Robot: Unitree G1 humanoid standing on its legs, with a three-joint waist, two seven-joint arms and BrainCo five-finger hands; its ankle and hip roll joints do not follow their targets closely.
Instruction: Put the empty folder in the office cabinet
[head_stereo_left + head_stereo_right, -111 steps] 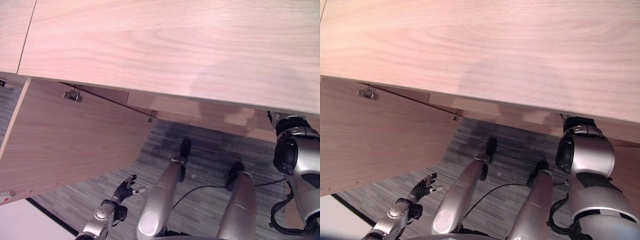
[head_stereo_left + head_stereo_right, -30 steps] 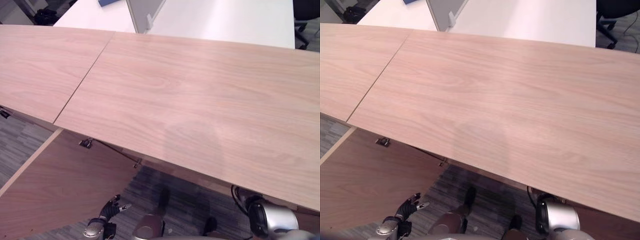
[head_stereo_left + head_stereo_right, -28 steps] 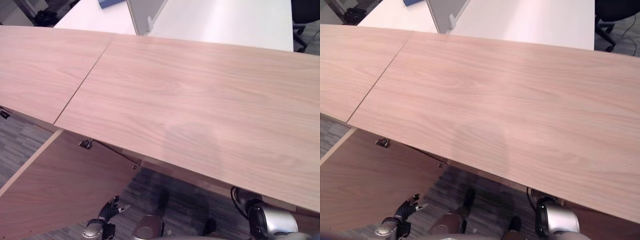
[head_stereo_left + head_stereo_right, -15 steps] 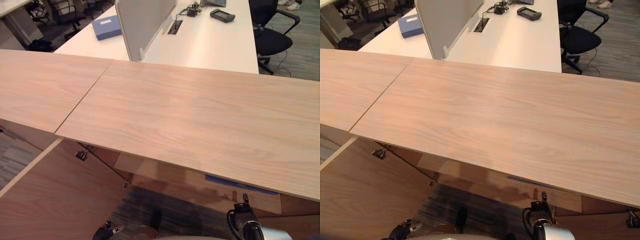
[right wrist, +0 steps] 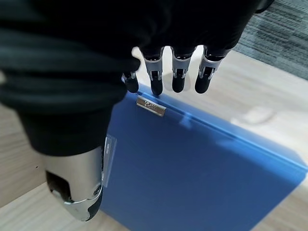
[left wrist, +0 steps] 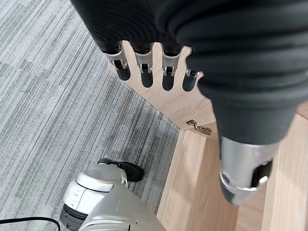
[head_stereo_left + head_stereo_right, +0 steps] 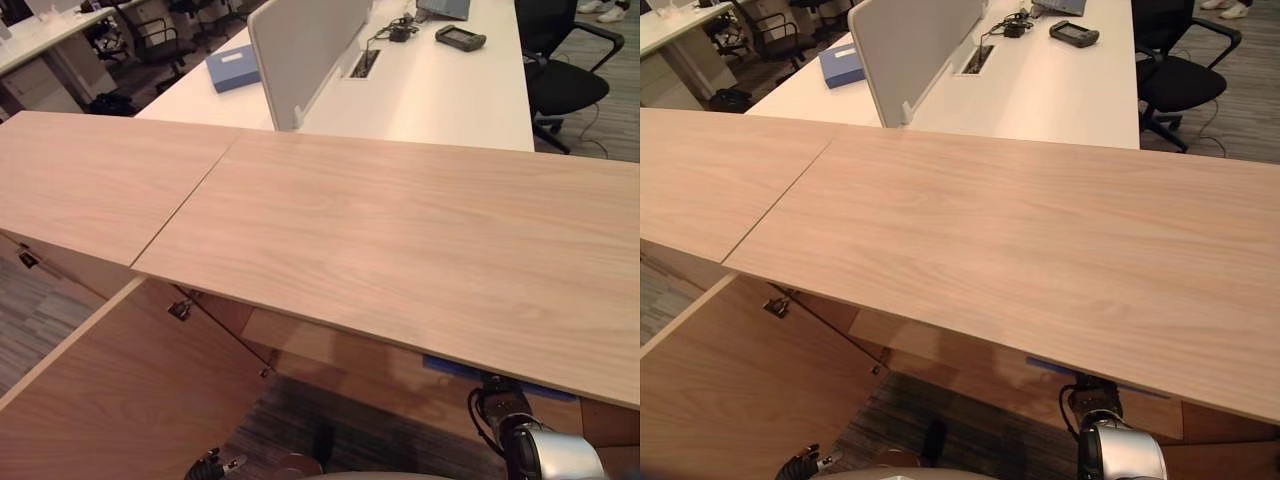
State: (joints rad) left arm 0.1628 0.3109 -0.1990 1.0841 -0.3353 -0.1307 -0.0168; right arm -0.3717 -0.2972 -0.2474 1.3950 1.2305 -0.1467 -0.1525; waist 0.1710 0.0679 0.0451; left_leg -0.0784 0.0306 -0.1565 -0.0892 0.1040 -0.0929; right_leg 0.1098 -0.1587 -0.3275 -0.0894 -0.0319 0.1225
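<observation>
One blue folder [image 5: 192, 183] lying flat on the pale wood shelf [image 5: 269, 96] inside the cabinet [image 7: 420, 240], seen in the eye views as a thin blue strip under the wooden top. Right robot hand [image 5: 163, 72] just above the folder's edge near its small metal label [image 5: 151, 106], fingers straight and released, holding nothing. Left robot hand [image 6: 154, 67] low beside the open cabinet door [image 7: 120, 400], over the grey carpet [image 6: 57, 96], fingers relaxed and empty. Behind the cabinet a white worktop [image 7: 1040, 90] with a grey divider [image 7: 910, 45] and a blue box [image 7: 842, 64].
</observation>
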